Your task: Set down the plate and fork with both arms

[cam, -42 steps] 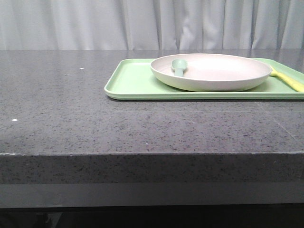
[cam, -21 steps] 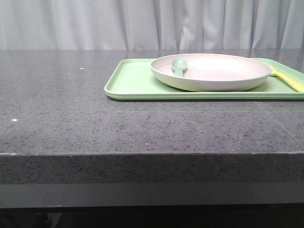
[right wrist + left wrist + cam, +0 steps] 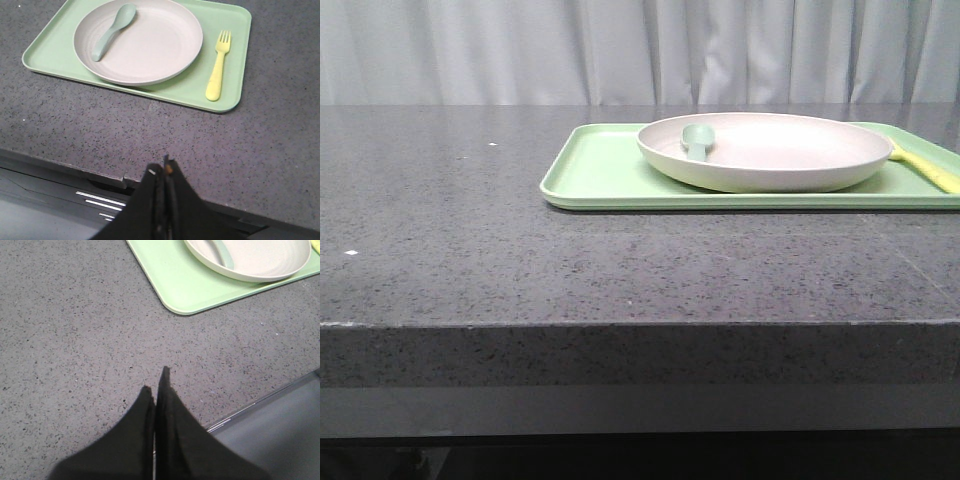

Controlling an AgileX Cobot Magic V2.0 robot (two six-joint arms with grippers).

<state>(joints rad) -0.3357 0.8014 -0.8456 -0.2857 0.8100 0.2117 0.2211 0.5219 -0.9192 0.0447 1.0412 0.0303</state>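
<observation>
On the speckled dark stone counter point(image 3: 450, 230), bare on its left side, lies a flat light-green tray point(image 3: 595, 170) with rounded corners. It holds the round off-white plate point(image 3: 770, 150), where a teal spoon point(image 3: 112, 30) rests, and beside it the slim yellow fork point(image 3: 218, 65), tines apparently pointing away from the counter's front edge. The left gripper point(image 3: 156, 382) and right gripper point(image 3: 161, 172) hover empty above the counter's near edge, jaws pressed together.

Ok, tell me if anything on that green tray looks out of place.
Nothing looks spilled or damaged. The pale teal spoon lies inside the round off-white plate, and the slim yellow plastic fork lies flat beside the plate on the light-green tray.
</observation>
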